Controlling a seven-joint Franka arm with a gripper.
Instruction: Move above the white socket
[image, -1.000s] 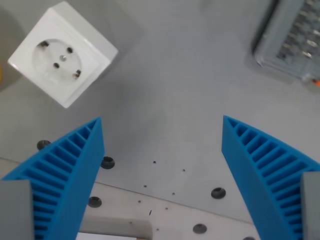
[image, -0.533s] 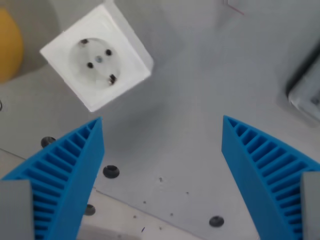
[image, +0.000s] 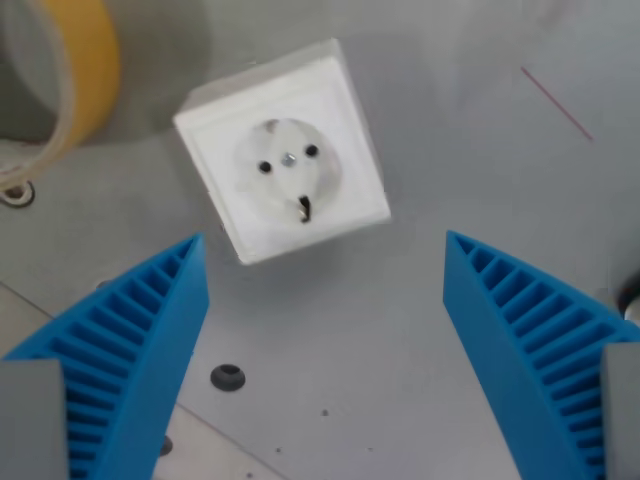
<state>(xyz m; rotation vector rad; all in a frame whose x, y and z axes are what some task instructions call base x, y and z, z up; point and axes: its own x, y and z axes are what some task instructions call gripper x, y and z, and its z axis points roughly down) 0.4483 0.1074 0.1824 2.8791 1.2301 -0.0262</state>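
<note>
A yellow tape roll (image: 70, 80) sits in the upper left of the frame on the grey table (image: 480, 200). Right of it, just above centre, the white socket (image: 285, 165) lies face up, turned at an angle, with 2 pin holes showing. The gripper (image: 325, 260) has its 2 blue ribbed fingers (image: 130, 350) spread wide apart at lower left and lower right, empty; the socket lies above the gap, touching neither.
</note>
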